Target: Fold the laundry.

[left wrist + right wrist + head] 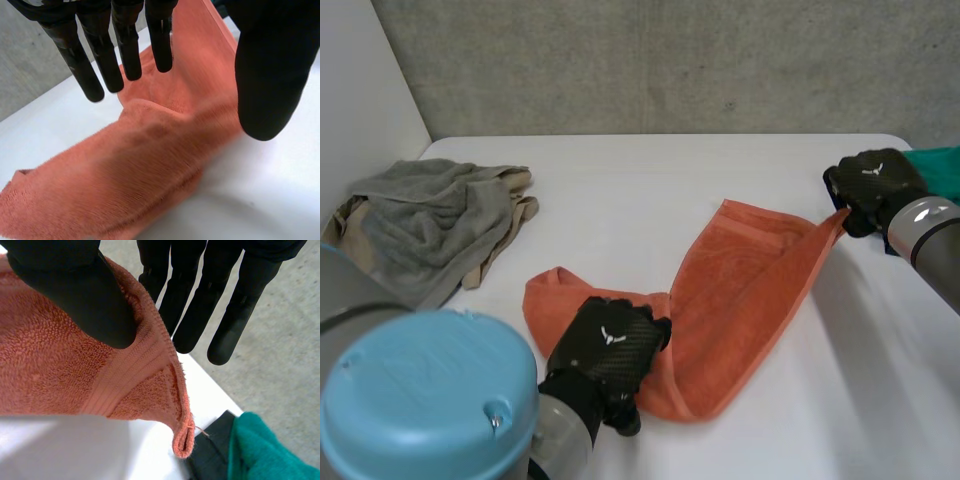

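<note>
Orange towel mid-worktop, bunched at front end, other end drawn taut toward right edge. Right hand near right edge: thumb pinches towel corner against straight fingers, corner raised off worktop. Left hand over bunched front end: fingers straight and spread, thumb apart, clamped on nothing. Grey towel heaped at left edge; green cloth at far right corner. Step, likely: spreading towel flat before first fold. Next move calls for left hand to take firm hold of a front corner, then both hands to pull apart.

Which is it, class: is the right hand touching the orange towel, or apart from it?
Touching. In the right wrist view the right hand pinches the orange towel between thumb and fingers.
</note>
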`<state>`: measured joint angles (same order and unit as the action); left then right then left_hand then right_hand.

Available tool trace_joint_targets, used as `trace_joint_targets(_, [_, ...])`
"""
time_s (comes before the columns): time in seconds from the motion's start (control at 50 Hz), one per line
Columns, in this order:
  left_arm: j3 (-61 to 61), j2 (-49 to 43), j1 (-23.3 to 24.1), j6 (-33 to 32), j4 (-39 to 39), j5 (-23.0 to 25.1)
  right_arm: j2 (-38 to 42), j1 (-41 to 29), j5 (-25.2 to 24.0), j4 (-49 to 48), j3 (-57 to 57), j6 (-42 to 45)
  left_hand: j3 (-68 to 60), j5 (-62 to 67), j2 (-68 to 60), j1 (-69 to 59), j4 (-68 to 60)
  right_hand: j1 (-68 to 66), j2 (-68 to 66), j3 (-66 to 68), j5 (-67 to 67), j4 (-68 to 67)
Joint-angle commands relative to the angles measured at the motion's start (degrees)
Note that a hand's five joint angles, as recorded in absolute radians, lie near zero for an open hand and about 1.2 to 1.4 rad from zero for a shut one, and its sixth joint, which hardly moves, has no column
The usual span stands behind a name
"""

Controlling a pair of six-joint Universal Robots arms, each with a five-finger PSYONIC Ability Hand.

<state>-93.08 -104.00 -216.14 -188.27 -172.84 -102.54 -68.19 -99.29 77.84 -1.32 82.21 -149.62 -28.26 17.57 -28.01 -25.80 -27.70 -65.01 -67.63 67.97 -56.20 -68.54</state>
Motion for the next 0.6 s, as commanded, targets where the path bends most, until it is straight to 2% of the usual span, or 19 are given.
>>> trace_joint_targets(0.02, [6.94, 1.52, -6.82, -7.08, 1.1, 3.55, -0.02, 0.07, -0.85, -0.35, 3.4, 0.47, 1.22, -0.53, 0.97, -1.24, 0.66, -14.99, -12.37, 12.03, -13.8, -11.46])
trace_joint_targets(0.08, [8.61, 1.17, -10.17, -11.58, 0.84, 8.13, -0.1, 0.07, -1.03, -0.79, 5.24, 0.65, -0.45, 1.14, -0.7, -2.92, -1.01, -14.99, -12.37, 12.03, -13.8, -11.46])
trace_joint_targets(0.1, [9.57, 0.65, -12.36, -14.81, 0.75, 12.32, -0.1, 0.07, -1.11, -0.79, 5.68, 0.65, -0.45, 1.14, -0.71, -2.92, -1.02, -14.99, -12.37, 12.03, -13.8, -11.46])
trace_joint_targets(0.16, [11.16, -1.28, -15.27, -18.62, 0.84, 18.58, -0.1, 0.07, -1.29, -1.05, 6.91, 0.74, -0.62, 1.31, -0.88, -3.09, -1.19, -14.99, -12.37, 12.03, -13.8, -11.46])
trace_joint_targets(0.18, [12.3, -4.08, -16.41, -20.45, 0.93, 22.17, -0.19, 0.07, -1.38, -1.14, 7.18, 0.74, -0.62, 1.31, -0.88, -3.09, -1.19, -14.99, -12.37, 12.03, -13.8, -11.46])
trace_joint_targets(0.26, [15.81, -10.5, -17.3, -23.45, 1.28, 28.08, -0.19, 0.07, -1.73, -1.23, 8.06, 0.74, 0.21, 0.47, -0.04, -2.25, -0.35, -14.99, -12.37, 12.03, -13.8, -11.46])
trace_joint_targets(0.4, [21.09, -19.3, -17.39, -27.14, 1.36, 30.73, -0.1, 0.07, -2.08, -1.84, 10.43, 1.09, 1.06, -0.37, 0.8, -1.41, 0.5, -14.99, -12.37, 12.03, -13.8, -11.46])
trace_joint_targets(0.54, [24.53, -26.42, -16.51, -36.02, 1.37, 30.64, -0.1, 0.77, -2.08, -4.22, 12.54, 3.2, -1.12, 1.81, -1.38, -3.59, -1.68, -14.99, -12.37, 12.03, -13.8, -11.46])
trace_joint_targets(0.6, [25.14, -27.83, -16.07, -38.05, 1.28, 30.56, -0.1, 1.12, -2.08, -4.22, 12.72, 3.46, -15.89, 16.58, -16.15, -18.36, -16.46, -14.99, -12.37, 12.03, -13.8, -11.46])
